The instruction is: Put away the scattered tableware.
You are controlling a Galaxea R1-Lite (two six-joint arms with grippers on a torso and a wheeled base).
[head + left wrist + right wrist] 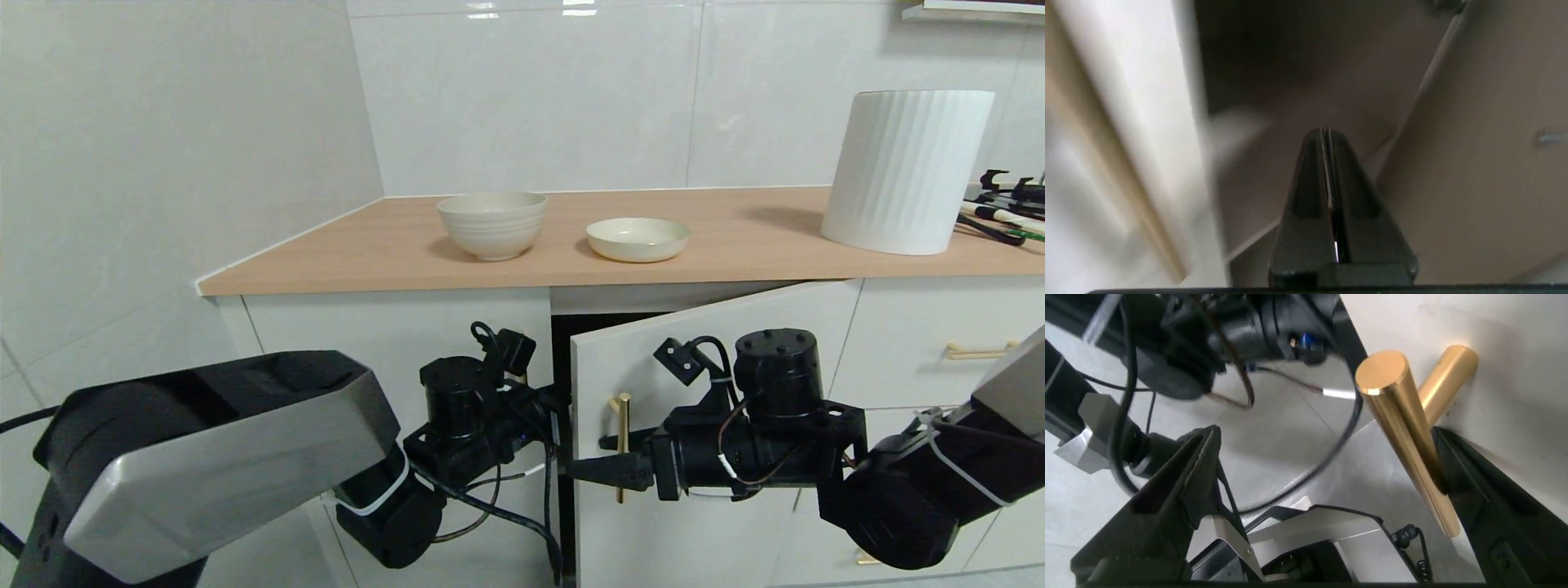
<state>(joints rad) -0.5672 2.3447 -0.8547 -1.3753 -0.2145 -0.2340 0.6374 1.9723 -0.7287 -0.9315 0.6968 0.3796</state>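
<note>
A cream ribbed bowl (pixel 492 224) and a shallow cream dish (pixel 638 238) stand side by side on the wooden countertop (pixel 343 253). Below them a white cabinet door (pixel 694 359) stands partly open. My right gripper (pixel 612 457) is open, its fingers on either side of the door's gold bar handle (pixel 622 425). In the right wrist view the handle (pixel 1413 433) lies close to one finger of that gripper (pixel 1339 490). My left gripper (pixel 555 404) sits at the dark gap beside the door's edge. In the left wrist view this gripper (pixel 1327 163) is shut, empty, and points into the cabinet's dark inside (pixel 1290 65).
A tall white ribbed container (pixel 906 171) stands at the counter's right, with pens and tools (pixel 1000 216) beyond it. Tiled walls close off the back and left. A drawer with a gold handle (pixel 976 353) lies to the right of the door.
</note>
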